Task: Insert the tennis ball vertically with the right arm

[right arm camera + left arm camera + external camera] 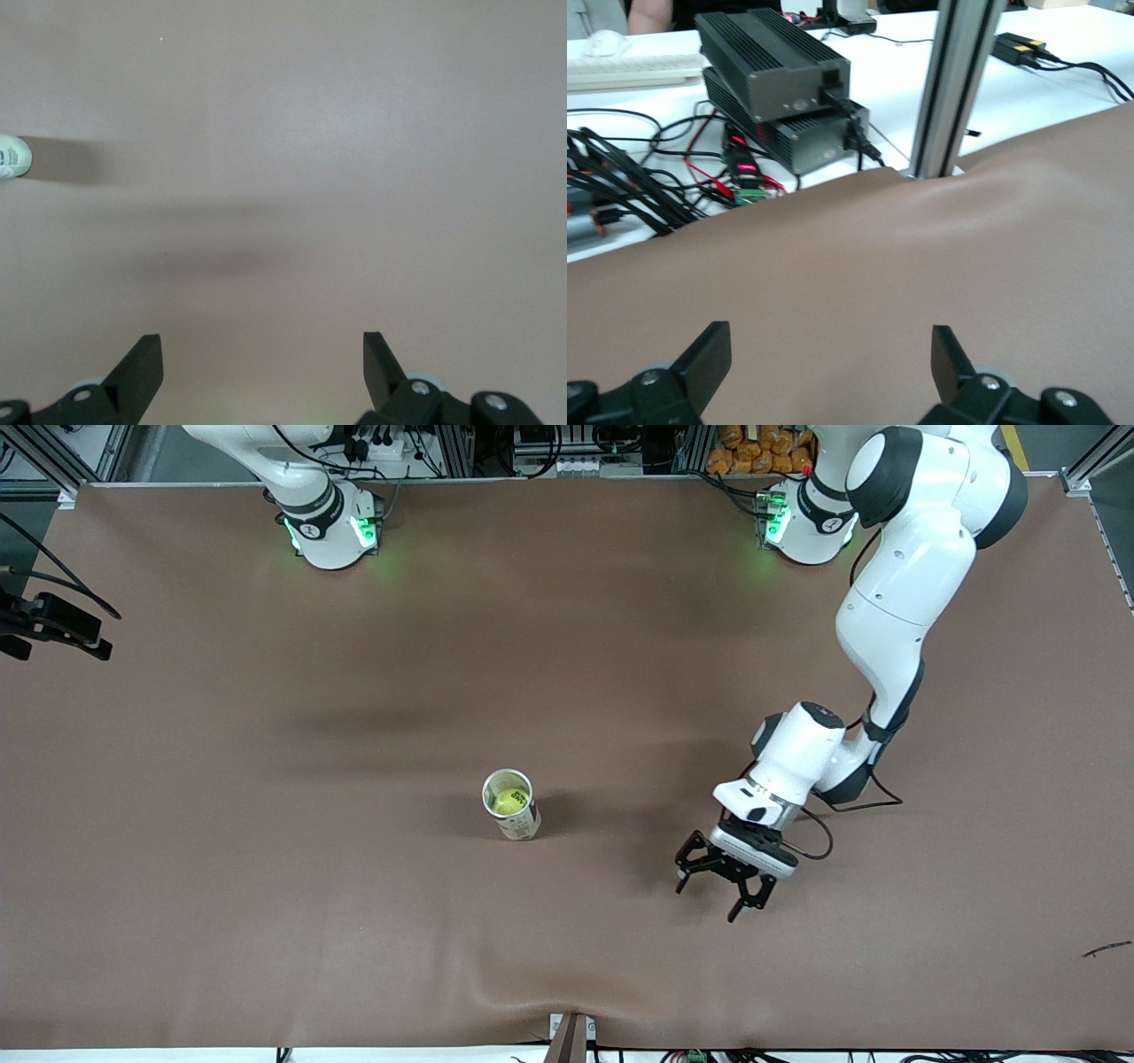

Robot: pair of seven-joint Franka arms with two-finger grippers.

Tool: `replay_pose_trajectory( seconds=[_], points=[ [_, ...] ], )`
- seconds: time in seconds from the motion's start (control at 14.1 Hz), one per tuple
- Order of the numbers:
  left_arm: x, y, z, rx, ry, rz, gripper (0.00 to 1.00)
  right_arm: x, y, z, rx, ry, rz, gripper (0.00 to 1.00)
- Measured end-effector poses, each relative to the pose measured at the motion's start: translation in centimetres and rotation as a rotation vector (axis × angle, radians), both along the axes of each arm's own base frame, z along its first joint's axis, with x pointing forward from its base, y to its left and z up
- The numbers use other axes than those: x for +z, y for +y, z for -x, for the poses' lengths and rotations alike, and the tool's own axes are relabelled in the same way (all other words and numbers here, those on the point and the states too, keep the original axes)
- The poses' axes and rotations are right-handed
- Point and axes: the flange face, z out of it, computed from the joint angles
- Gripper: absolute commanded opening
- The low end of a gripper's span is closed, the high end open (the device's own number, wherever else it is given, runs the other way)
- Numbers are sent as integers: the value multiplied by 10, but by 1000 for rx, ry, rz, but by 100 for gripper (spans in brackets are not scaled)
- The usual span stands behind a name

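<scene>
Tennis ball (508,802) already inside upright can (512,805), frame center. Left tool (725,879) wide open, empty, lower right above worktop (266,912). Right tool (264,376) wide open, empty. Risk: can tipped by stray arm sweep.

You have the tennis ball (508,801) in the can (514,815), which stands upright mid-surface (266,868), toward the left pincer (722,884).

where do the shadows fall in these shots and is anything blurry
Front view: soft dark shadows lie on the brown table beside the can and under the left gripper. Right wrist view: a shadow trails from the can's edge; all looks hazy. Left wrist view: black boxes fairly sharp, lit evenly.
</scene>
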Motion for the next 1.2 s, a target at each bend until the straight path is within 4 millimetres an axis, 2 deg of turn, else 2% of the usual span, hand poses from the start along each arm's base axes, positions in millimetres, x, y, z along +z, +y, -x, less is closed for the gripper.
replay_pose_trajectory(
  seconds=[0.14,0.21,0.42,0.64,0.78,0.99,1.2],
  points=[
    [13,12,-11,19,21,-26,100,-1,4,-1,6,-3,0,100],
    [26,18,-19,29,41,-50,100,-1,2,-2,3,-7,1,100],
    [76,46,-38,72,71,-108,100,0,-10,-2,-20,-10,2,100],
    [116,66,-45,105,137,-167,100,0,-25,0,-46,-11,1,100],
    [148,66,-43,137,214,-170,100,0,-31,0,-59,-12,-4,100],
    [196,64,-33,170,312,-155,100,0,-30,0,-57,-12,-7,100],
    [237,78,-15,210,464,-176,100,0,-29,0,-55,-12,-8,100]
  ],
)
